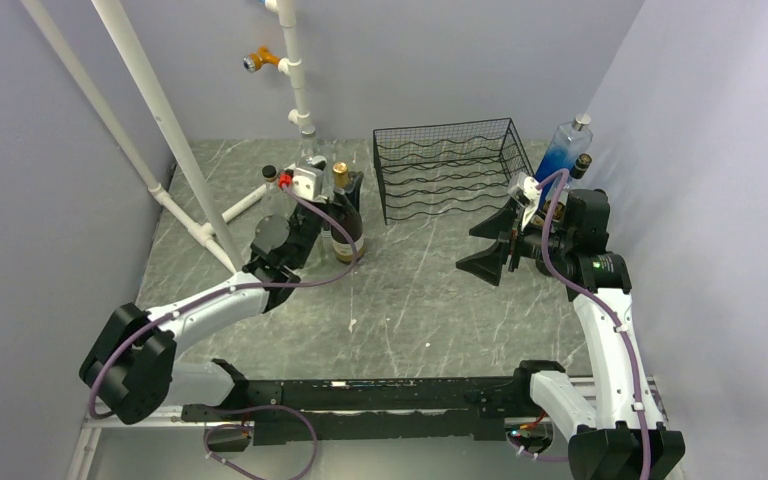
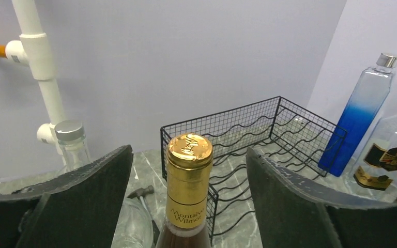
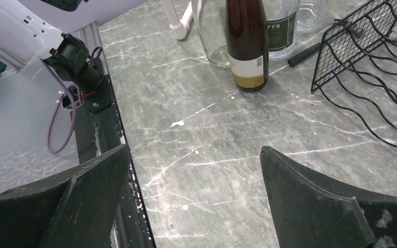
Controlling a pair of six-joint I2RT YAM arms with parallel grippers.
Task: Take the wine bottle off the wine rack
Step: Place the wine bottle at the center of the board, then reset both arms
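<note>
Two pincers open: left pincer (image 2: 188,150) flanks upright wine bottle (image 1: 345,225) beside wine rack (image 1: 450,170); right pincer (image 3: 195,149) above table (image 3: 212,129).

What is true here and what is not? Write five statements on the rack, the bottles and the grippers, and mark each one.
1. The wine rack holds no bottle. True.
2. The gold-capped wine bottle lies on its side. False: it stands upright on the table, outside the rack.
3. The left gripper is clamped on the bottle's neck. False: its jaws stand open on either side of the neck, with gaps.
4. The right gripper is open and empty. True.
5. The blue bottle sits inside the rack. False: it stands on the table beside it.
</note>
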